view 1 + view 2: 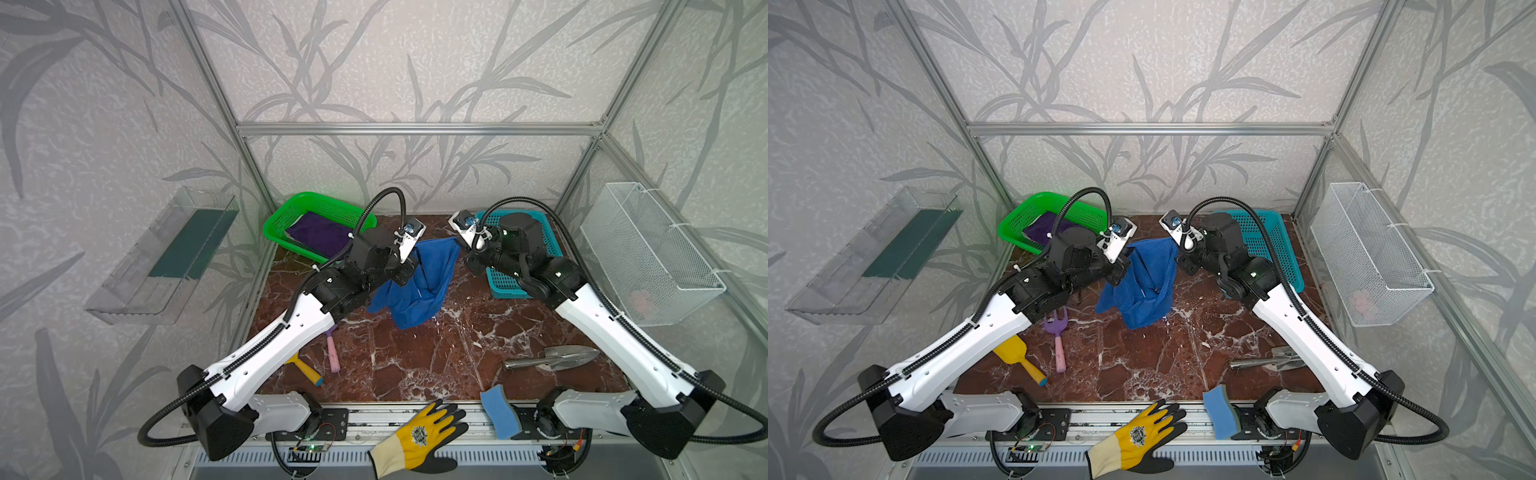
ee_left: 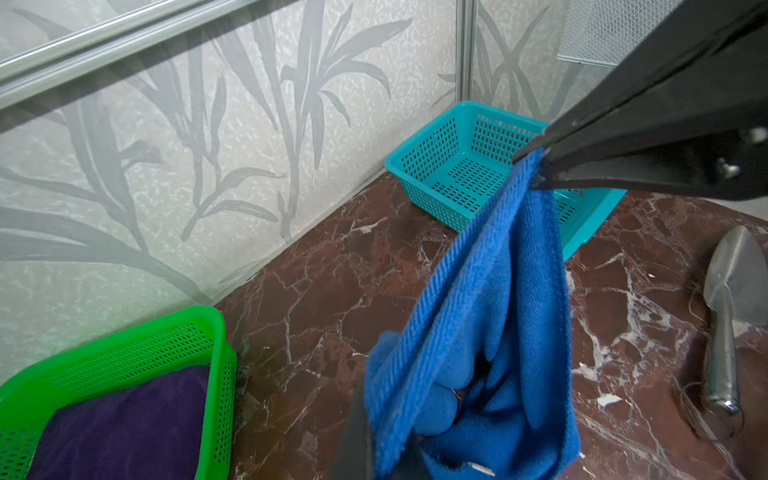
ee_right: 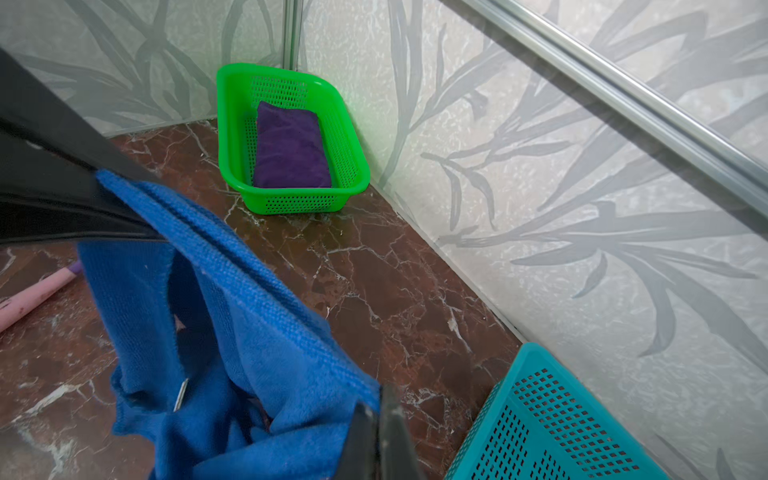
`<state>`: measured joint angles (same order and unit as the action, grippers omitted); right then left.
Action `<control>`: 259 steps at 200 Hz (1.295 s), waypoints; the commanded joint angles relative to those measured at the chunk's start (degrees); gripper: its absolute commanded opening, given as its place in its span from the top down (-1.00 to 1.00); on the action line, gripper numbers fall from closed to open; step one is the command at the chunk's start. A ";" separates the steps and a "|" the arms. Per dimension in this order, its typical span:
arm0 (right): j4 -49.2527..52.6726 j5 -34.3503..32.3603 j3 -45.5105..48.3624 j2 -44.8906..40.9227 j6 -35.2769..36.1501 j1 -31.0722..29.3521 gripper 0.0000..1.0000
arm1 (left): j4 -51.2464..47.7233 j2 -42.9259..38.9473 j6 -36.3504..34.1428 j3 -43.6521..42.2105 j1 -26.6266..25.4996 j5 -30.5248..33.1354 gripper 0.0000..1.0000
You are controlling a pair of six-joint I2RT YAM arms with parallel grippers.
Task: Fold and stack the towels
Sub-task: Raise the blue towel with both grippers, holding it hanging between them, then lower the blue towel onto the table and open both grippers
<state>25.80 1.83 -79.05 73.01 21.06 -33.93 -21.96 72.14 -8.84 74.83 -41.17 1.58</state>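
Observation:
A royal blue towel [image 1: 419, 291] [image 1: 1146, 291] hangs above the marble table, stretched by its upper edge between both grippers, its lower part sagging in folds. My left gripper [image 1: 414, 261] [image 2: 382, 453] is shut on one upper corner. The opposite corner is clamped in my right gripper [image 1: 460, 244] [image 3: 378, 415], also shut. Each wrist view shows the other gripper's pinched tip on the towel [image 2: 498, 311] [image 3: 232, 311]. A dark purple towel [image 1: 320, 235] [image 3: 291, 149] lies folded in the green basket [image 1: 291, 203] [image 3: 232, 124] at the back left.
An empty teal basket [image 1: 503, 291] sits at the back right under my right arm. A metal trowel [image 1: 552, 357] lies front right; a pink-handled fork [image 1: 332, 353] and a yellow scoop [image 1: 305, 368] lie front left. A blue sponge [image 1: 496, 411] and a yellow glove [image 1: 419, 436] rest on the front rail.

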 commanded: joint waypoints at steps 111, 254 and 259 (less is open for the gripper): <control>-5.63 -3.23 -0.06 14.47 -2.08 3.89 1.00 | 1.00 -0.17 10.65 -11.01 9.94 -3.80 1.00; -6.47 -9.83 25.31 8.66 -10.59 9.81 0.59 | -3.30 41.58 6.03 21.81 12.32 -17.52 1.00; -6.71 -10.14 25.38 8.59 -9.85 9.82 0.47 | -4.03 42.28 6.11 22.79 12.57 -17.30 1.00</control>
<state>16.38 -2.52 -55.99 83.09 9.91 -25.43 -22.17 112.90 -1.98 92.23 -31.57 -19.42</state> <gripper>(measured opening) 0.165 0.048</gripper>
